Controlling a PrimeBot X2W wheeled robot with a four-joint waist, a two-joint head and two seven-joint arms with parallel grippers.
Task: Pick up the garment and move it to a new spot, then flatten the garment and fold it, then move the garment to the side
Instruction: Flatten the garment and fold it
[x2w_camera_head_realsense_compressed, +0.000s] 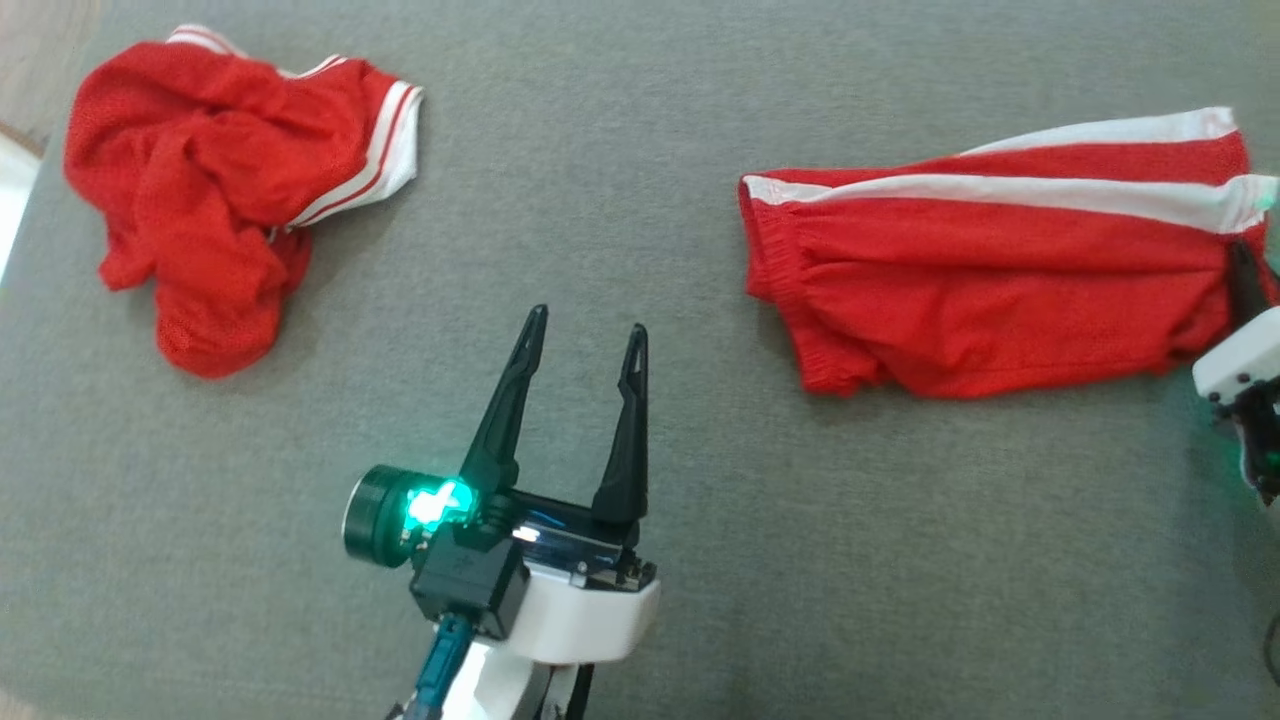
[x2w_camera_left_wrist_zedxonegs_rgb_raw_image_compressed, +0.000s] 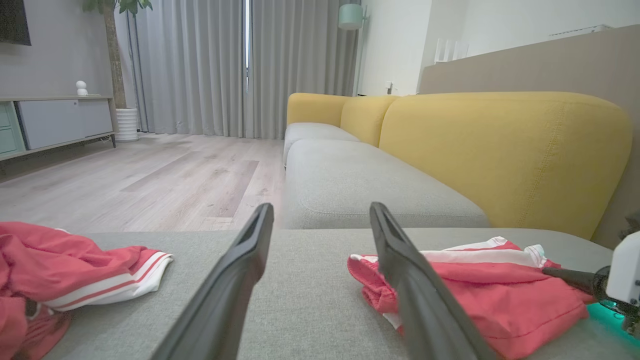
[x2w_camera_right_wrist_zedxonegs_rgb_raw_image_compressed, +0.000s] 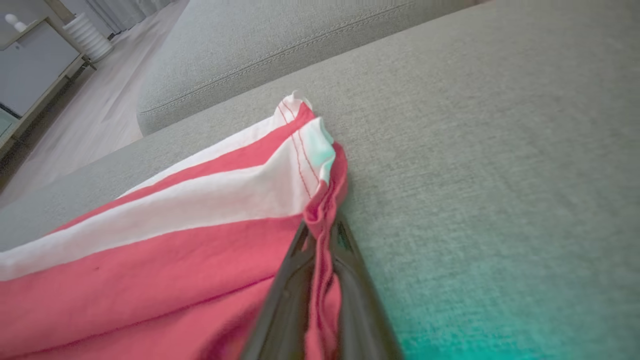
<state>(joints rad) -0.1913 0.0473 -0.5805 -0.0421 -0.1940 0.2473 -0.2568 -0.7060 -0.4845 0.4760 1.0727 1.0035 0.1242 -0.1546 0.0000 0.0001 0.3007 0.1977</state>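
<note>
Red shorts (x2w_camera_head_realsense_compressed: 1000, 290) are lying long-axis across, with the right tool (x2w_camera_right_wrist_zedxonegs_rgb_raw_image_compressed: 322, 235) pinching their right end, seemingly a hem. Meanwhile the left tool (x2w_camera_head_realsense_compressed: 589, 320) is hovering wide, nearer the waistband end.

I see the red shorts (x2w_camera_head_realsense_compressed: 1000, 290) lying mostly flat at the right, gathered waistband toward the left, two white stripes along the far edge, the cloth slightly rumpled. Their right hem is pinched in my right tool (x2w_camera_head_realsense_compressed: 1240, 268).

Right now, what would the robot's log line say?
left gripper: open, over grey cushion | right gripper: shut on edge of red shorts | crumpled red garment: apart, far left
</note>
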